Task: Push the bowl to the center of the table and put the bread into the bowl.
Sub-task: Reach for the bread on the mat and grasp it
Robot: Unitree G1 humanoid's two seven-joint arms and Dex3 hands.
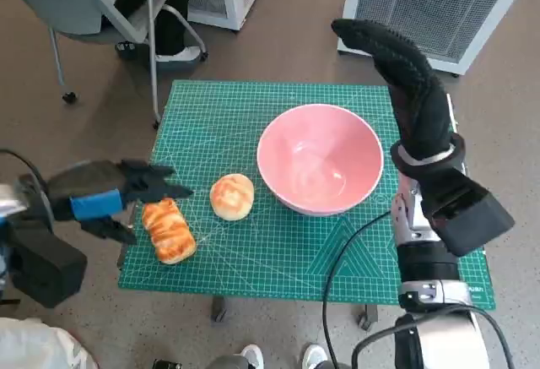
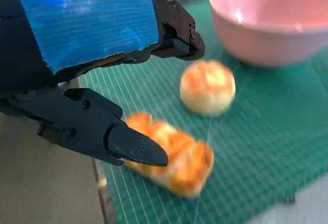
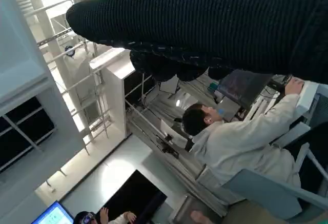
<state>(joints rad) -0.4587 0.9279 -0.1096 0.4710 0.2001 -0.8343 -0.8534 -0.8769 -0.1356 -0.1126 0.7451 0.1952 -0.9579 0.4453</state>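
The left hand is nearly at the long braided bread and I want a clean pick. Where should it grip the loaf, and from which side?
Probably across its narrow middle, coming from above. The long bread lies flat on the green mat at the table's left edge, apart from the round bun, with both long sides free. The left hand, open, hovers just beside it.

Glossy smooth pink bowl (image 1: 320, 160); matt green gridded mat (image 1: 278, 259); knitted right hand (image 1: 405, 82).

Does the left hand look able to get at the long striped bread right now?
Probably yes. The left hand hovers open beside the long striped bread at the mat's edge, with nothing between them; the round bun lies clear on the far side.
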